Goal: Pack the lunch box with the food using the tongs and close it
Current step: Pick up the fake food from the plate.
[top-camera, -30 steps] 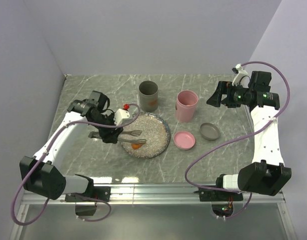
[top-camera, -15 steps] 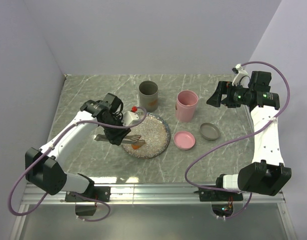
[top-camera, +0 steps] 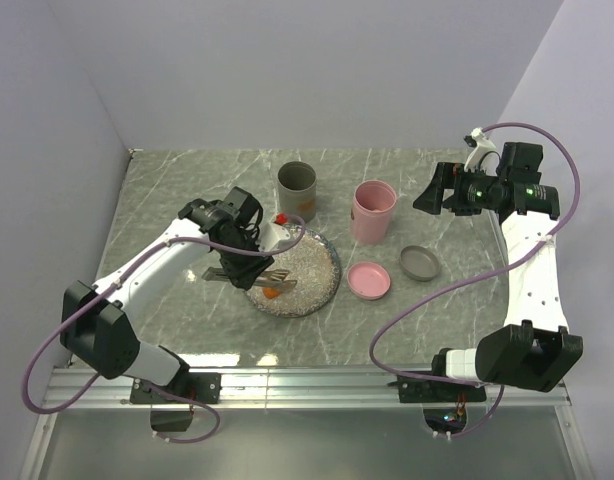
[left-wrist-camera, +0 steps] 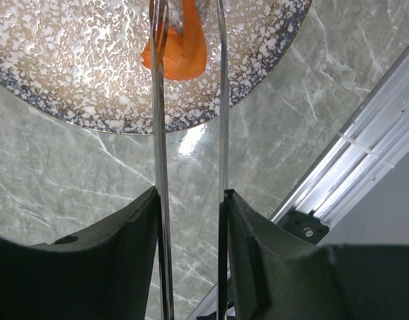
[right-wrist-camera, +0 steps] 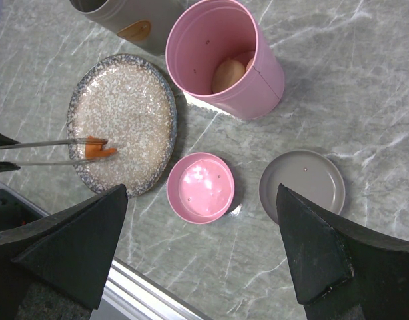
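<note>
over the near-left part of the speckled plate (top-camera: 322, 262), the left gripper (left-wrist-camera: 189, 207) holds the tongs (left-wrist-camera: 159, 133); its jaws stand partway closed, one finger pressed on the outside of each slim metal arm, so the arms run nearly parallel with a narrow gap between them; the tongs reach over the plate's rim and their tips sit on either side of an orange chunk (left-wrist-camera: 183, 57), the one piece of food on the plate; the left tip crosses the chunk's edge and the right tip lies along its other side; whether the chunk is raised off the plate i cannot tell; the plate rests on a grey-green marbled table (top-camera: 167, 190).

beyond the plate a grey cup (top-camera: 296, 190) stands upright, and to its right a pink cup (right-wrist-camera: 261, 77) stands upright and uncovered; a beige ball (right-wrist-camera: 226, 75) lies inside the pink cup against its wall; a pink lid (right-wrist-camera: 200, 187) lies flat just beside the plate's right rim, and a grey lid (right-wrist-camera: 302, 185) lies flat to the right of it, the two apart.

the right gripper (top-camera: 434, 192) hangs well above the table's right side with its jaws spread wide and nothing between them; its camera looks down on both cups, both lids and the plate.
</note>
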